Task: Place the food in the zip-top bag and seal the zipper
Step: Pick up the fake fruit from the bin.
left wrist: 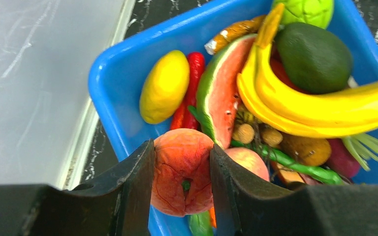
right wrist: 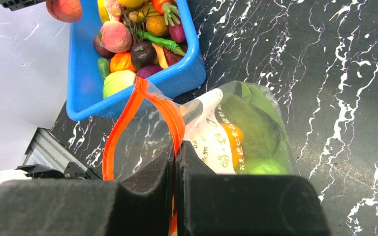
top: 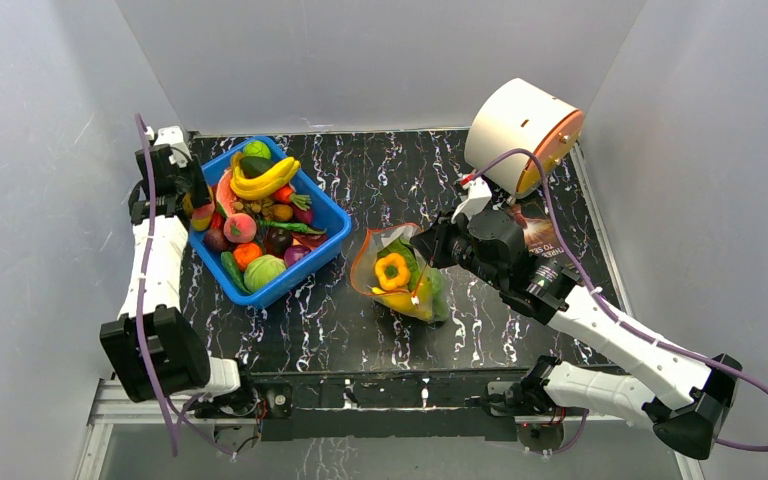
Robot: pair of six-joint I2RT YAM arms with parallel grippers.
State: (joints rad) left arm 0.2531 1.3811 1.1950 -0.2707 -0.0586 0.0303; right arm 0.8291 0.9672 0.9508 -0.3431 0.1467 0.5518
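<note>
My left gripper (left wrist: pixel 182 169) is shut on a pink-orange peach (left wrist: pixel 179 152) and holds it just above the left side of the blue basket (left wrist: pixel 113 98); it also shows in the top view (top: pixel 198 212). The basket holds bananas (left wrist: pixel 300 110), a watermelon slice, an avocado and several other toy foods. The clear zip-top bag (top: pixel 405 278) lies mid-table with a yellow-orange bell pepper (top: pixel 392 270) and green pieces inside. My right gripper (right wrist: pixel 175 153) is shut on the red-orange zipper strip (right wrist: pixel 128 105) and holds the bag's mouth open towards the basket.
A white cylinder with an orange face (top: pixel 523 135) stands at the back right. A dark printed packet (top: pixel 542 238) lies under my right arm. Grey walls close in the left, back and right. The basket (top: pixel 332 215) sits at the back left.
</note>
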